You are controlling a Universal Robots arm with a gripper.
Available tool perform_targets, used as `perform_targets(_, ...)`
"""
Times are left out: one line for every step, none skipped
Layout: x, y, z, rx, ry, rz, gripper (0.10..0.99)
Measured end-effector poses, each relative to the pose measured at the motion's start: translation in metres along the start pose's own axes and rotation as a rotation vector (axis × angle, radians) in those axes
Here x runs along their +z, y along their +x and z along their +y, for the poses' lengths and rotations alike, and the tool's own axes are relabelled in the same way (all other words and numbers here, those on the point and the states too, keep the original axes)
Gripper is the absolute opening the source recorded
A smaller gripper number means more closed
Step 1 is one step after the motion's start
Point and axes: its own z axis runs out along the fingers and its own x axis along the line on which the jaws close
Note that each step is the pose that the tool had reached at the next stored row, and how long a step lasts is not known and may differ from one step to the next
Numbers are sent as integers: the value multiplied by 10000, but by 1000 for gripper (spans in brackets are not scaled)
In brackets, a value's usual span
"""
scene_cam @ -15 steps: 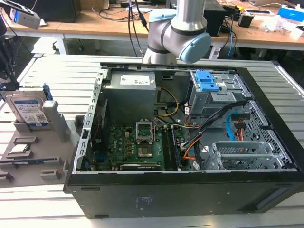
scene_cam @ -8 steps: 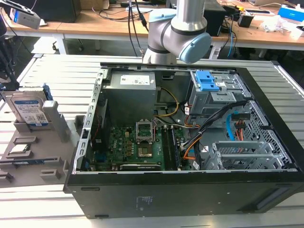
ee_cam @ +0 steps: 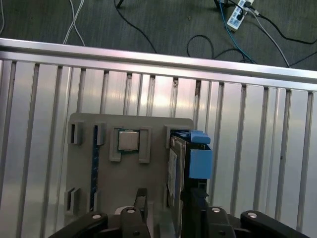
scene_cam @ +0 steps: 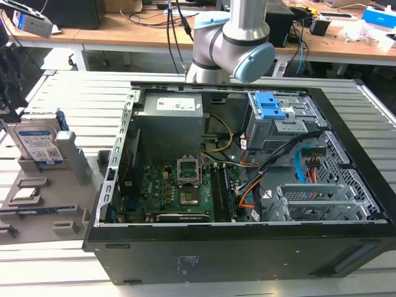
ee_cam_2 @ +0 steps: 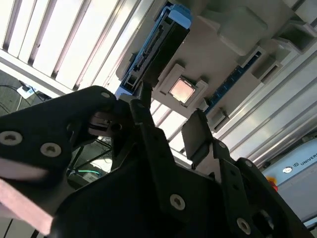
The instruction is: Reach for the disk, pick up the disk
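– Now, where is the disk located?
– At the exterior view's left. The disk stands upright on its edge in a slot of the grey holder tray, label face showing. Its blue carrier frame runs along the upper edge.
– What shares the tray?
– A small square chip lies flat in its own pocket, near the disk but apart from it.
– What is the state of the gripper?
– In both wrist views the gripper hangs over the tray with its black fingers spread apart and nothing clamped between them. The fingertips are near the disk's upper edge; contact cannot be confirmed.
– And further right?
– The open computer case lies on the slatted metal table. The green motherboard sits mid-case. The grey drive cage with its blue latches sits toward the exterior view's right. The robot arm rises behind the case.
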Motion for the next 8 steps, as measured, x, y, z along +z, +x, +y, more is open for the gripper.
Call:
perform_targets(0, 0, 0, 0, 0, 0, 537)
perform_targets(0, 0, 0, -1, 0, 0, 604)
perform_targets(0, 0, 0, -1, 1, 0, 604)
perform_targets(0, 0, 0, -1, 0, 0, 604)
perform_targets(1, -2, 0, -1, 1, 0, 604)
perform_targets(0, -25, 0, 4, 0, 0, 604)
perform_targets(0, -59, 1, 8, 0, -1, 604)
perform_targets(0, -80, 2, 11, 0, 0, 604)
